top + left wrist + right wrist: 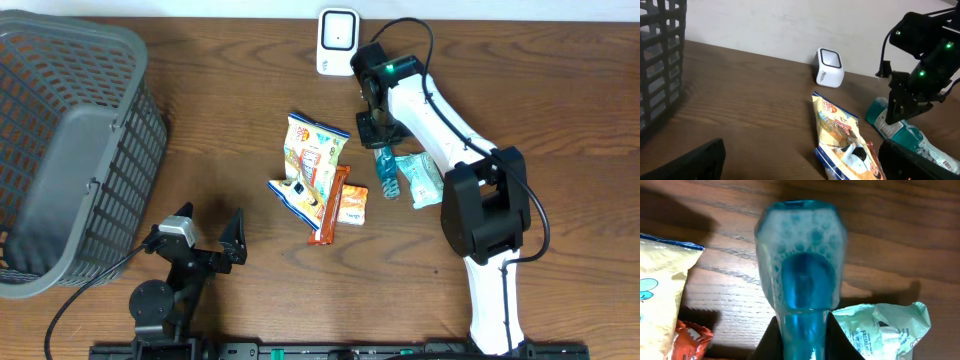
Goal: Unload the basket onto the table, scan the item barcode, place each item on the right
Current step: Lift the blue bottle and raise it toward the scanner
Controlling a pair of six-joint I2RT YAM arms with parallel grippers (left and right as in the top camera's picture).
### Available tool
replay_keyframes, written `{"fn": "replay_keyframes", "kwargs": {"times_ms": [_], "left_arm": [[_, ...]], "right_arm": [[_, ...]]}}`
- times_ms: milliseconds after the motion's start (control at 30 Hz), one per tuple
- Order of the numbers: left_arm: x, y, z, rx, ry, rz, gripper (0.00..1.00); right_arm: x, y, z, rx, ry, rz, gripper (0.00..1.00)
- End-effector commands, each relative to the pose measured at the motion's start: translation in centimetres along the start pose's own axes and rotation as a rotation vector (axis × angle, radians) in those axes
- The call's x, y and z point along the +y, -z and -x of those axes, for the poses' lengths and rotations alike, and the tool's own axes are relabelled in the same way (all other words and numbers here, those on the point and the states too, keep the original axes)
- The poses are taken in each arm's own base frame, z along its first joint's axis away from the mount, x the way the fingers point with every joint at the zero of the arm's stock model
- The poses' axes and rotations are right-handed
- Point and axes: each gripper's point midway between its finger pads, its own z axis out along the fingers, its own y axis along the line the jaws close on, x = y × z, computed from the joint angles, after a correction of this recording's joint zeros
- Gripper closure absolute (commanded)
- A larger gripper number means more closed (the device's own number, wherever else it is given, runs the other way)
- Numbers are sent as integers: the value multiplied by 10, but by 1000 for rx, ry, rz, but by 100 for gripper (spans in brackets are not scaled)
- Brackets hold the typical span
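Note:
A translucent blue bottle (pixel 386 172) is held up off the wooden table, its foamy body (pixel 800 265) filling the right wrist view. My right gripper (pixel 378 135) (pixel 802 330) is shut on the bottle's narrow end, a dark finger pressed against each side. The white barcode scanner (pixel 338 42) (pixel 829 67) stands at the table's far edge, just up and left of that gripper. My left gripper (pixel 205 235) (pixel 805 170) hangs open near the front left, nothing between its fingers. It faces the snack packets, and the right gripper (pixel 905 107) shows beyond them.
A grey mesh basket (pixel 70 150) (pixel 660 60) fills the left side. A yellow chip bag (pixel 312 160) (pixel 837 130) and orange packets (pixel 340 205) lie in the middle. A mint-green packet (pixel 420 180) (pixel 885 330) lies right beside the bottle.

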Motion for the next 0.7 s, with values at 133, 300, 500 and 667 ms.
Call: {"fn": "replay_keyframes", "kwargs": {"times_ms": [133, 300, 500, 667], "left_arm": [[3, -2, -16, 39, 10, -1, 2], [3, -2, -16, 39, 10, -1, 2], [3, -2, -16, 39, 10, -1, 2], [3, -2, -16, 39, 10, -1, 2]], "right_arm": [[4, -2, 11, -43, -15, 5, 84], [14, -6, 18, -87, -4, 19, 81], [24, -24, 16, -108, 10, 22, 87], [24, -29, 12, -96, -26, 18, 96]]}}
